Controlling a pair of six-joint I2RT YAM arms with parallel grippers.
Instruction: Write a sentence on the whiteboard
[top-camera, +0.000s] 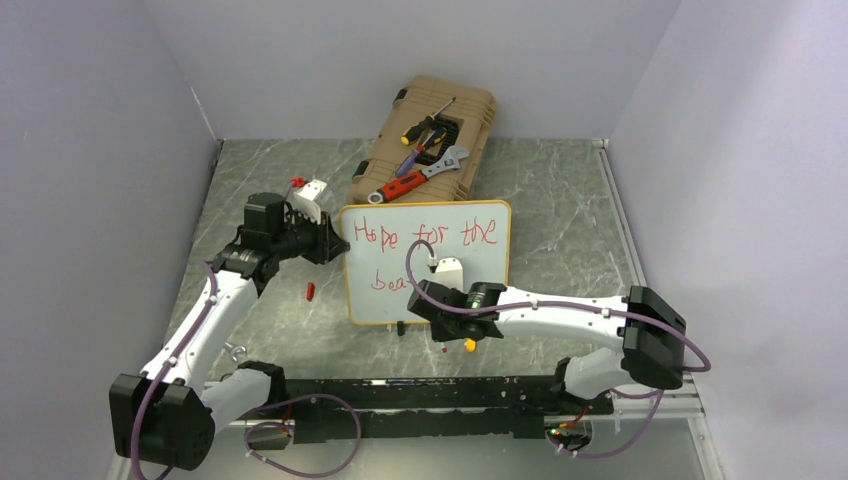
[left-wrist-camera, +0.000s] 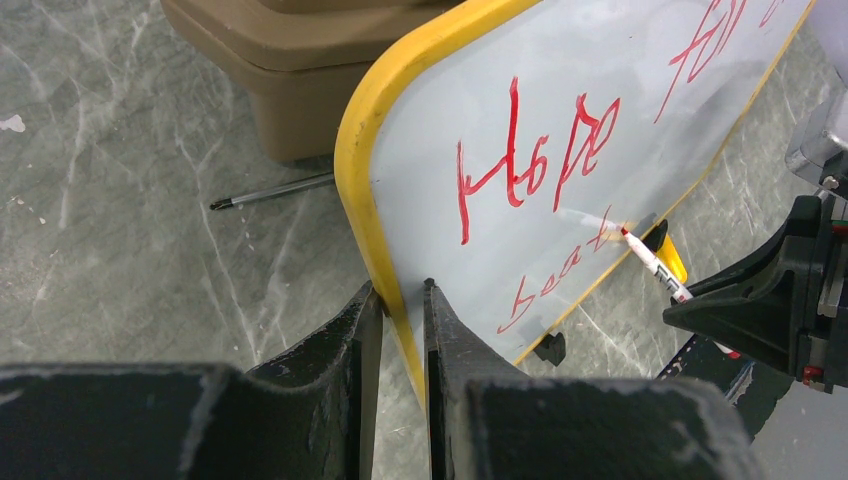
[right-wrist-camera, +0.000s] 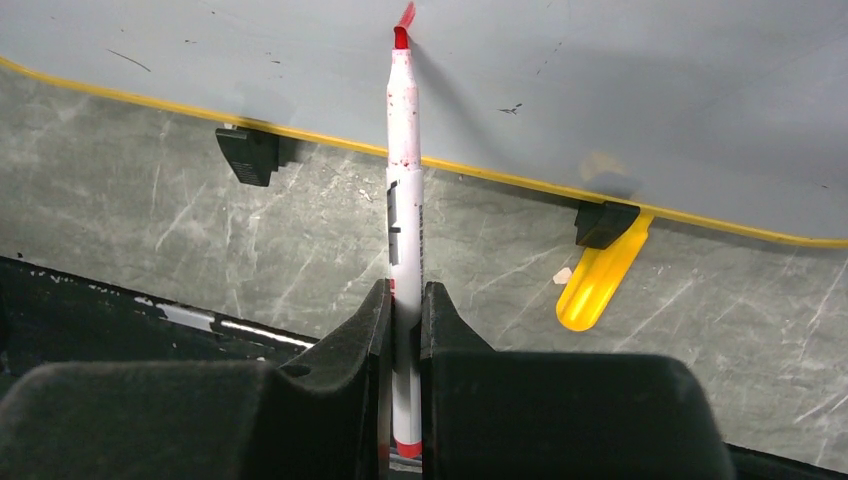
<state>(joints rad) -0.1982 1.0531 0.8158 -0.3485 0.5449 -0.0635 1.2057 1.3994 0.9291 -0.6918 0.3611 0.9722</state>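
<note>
The whiteboard (top-camera: 455, 225), white with a thin yellow frame, stands mid-table. Red letters (top-camera: 425, 237) read "Hope for the" on the first line and "bea" plus a partial stroke on the second. My left gripper (top-camera: 333, 238) is shut on the board's left edge; in the left wrist view (left-wrist-camera: 402, 290) its fingers pinch the yellow frame (left-wrist-camera: 352, 160). My right gripper (top-camera: 432, 292) is shut on a red-tipped white marker (right-wrist-camera: 404, 150), whose tip touches the board face (right-wrist-camera: 620, 80) on the second line. The marker also shows in the left wrist view (left-wrist-camera: 652, 262).
A tan tool case (top-camera: 470, 118) behind the board holds screwdrivers and a wrench (top-camera: 448, 161). A red marker cap (top-camera: 310, 291) lies on the table left of the board. A yellow object (right-wrist-camera: 597, 283) lies by the board's right black foot (right-wrist-camera: 603, 222).
</note>
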